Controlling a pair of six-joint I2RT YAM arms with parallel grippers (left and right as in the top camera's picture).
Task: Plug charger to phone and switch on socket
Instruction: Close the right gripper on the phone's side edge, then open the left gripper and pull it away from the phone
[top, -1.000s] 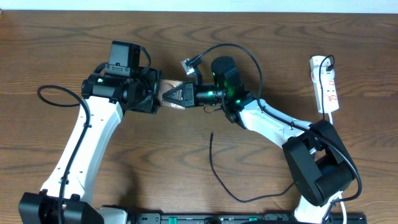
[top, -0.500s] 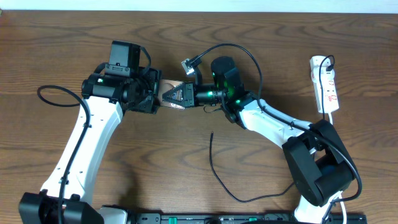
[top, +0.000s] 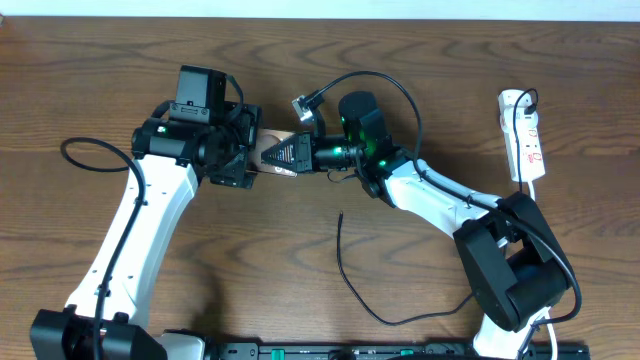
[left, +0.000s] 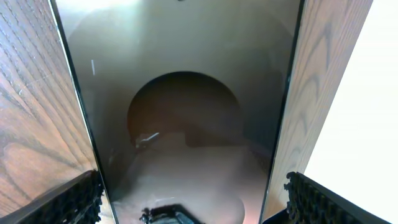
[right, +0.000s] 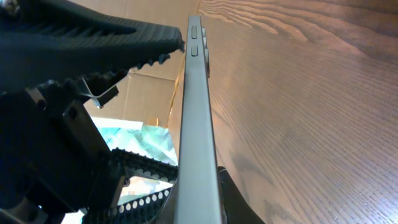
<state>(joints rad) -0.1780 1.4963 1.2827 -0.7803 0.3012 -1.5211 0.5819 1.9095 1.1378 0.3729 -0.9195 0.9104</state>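
The phone (top: 268, 150) is held off the table between both grippers, a brown-black slab. My right gripper (top: 284, 153) is shut on its right end; in the right wrist view the phone (right: 198, 124) shows edge-on, side buttons up, clamped between my jaws (right: 196, 190). My left gripper (top: 244, 158) is open, its fingers on either side of the phone's left end with a gap. The phone's face (left: 186, 93), with a dark oval, fills the left wrist view between my fingers (left: 193, 198). The charger (top: 350, 280) lies loose on the table, its tip (top: 340, 212) free. The socket (top: 523, 135) lies far right.
A black plug sits at the socket's top end (top: 518, 100). The charger cable curves from mid-table down toward the front edge near the right arm's base (top: 510, 290). The table is brown wood (top: 250, 260).
My left gripper has opened wider. The right gripper still holds the phone in the same place. The charger has not moved.
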